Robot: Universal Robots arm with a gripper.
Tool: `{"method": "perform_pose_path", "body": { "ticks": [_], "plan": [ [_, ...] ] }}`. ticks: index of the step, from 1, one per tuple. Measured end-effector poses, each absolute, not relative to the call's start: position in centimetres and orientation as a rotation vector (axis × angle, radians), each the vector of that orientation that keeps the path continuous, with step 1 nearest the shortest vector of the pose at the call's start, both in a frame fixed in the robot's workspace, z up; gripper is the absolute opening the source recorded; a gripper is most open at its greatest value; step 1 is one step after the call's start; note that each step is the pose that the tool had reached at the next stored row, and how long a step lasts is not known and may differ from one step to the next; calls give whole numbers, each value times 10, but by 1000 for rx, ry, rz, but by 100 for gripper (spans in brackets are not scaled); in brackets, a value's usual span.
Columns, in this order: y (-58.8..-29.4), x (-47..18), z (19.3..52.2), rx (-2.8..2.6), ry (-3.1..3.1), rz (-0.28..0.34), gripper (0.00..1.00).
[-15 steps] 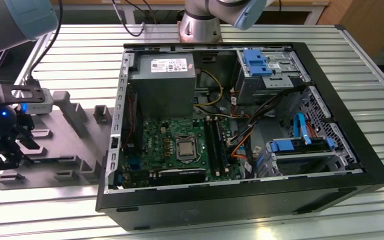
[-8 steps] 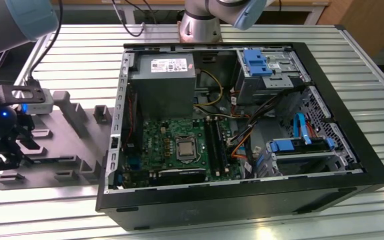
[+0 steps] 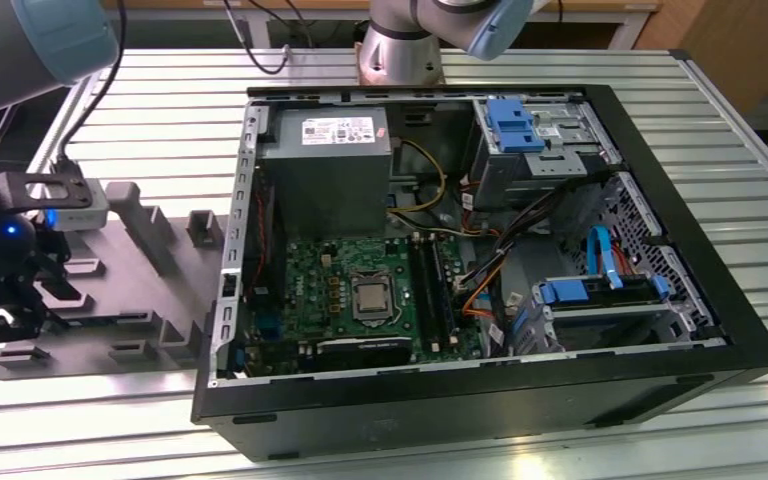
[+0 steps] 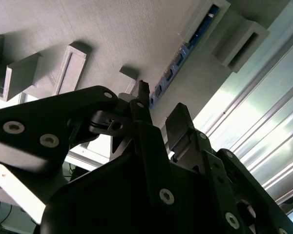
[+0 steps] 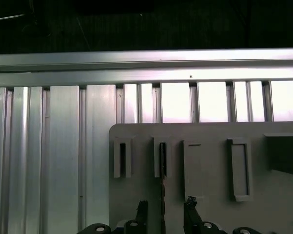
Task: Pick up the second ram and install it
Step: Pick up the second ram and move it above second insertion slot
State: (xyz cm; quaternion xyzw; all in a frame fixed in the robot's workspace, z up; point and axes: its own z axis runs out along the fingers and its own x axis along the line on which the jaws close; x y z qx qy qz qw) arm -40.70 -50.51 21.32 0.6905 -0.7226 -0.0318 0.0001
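A slatted aluminium table (image 3: 157, 100) carries an open computer case (image 3: 491, 400). In the exterior view, a grey holder plate (image 3: 157, 290) lies at the case's nine o'clock. Over it hangs the gripper (image 5: 166, 207), jaws parted and gripping nothing. The second ram (image 5: 162, 165) stands on edge in its holder, running between the fingers (image 5: 142, 210).

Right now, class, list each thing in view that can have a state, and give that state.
second ram: standing on edge in the grey holder, not gripped.
gripper: open, one finger either side of the second ram.
computer case: lying on its side, panel off, inside exposed.
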Motion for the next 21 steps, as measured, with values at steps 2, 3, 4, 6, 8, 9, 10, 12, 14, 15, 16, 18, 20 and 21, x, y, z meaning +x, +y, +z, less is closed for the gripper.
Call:
{"method": "perform_pose_path", "body": {
  "ticks": [2,3,4,6,8,9,10,12,14,15,16,18,20,21],
  "plan": [
    [-505,-407,213,2169,-2270,-100,42],
    [-505,-407,212,2169,-2270,-100,42],
    [-505,-407,212,2169,-2270,-100,42],
    [-505,-407,211,2169,-2270,-100,42],
    [-505,-407,210,2170,-2270,-100,42],
    [-505,-407,209,2171,-2269,-100,42],
    [-505,-407,209,2172,-2267,-100,42],
    [-505,-407,207,2176,-2264,-100,42],
    [-505,-407,206,2180,-2259,-100,42],
    [-505,-407,205,2182,-2257,-100,42],
    [-505,-407,205,2185,-2254,-100,42],
    [-505,-407,204,2191,-2248,-100,42],
    [-505,-407,203,2196,-2243,-100,42],
    [-505,-407,202,2198,-2241,-100,42]
  ]
}}
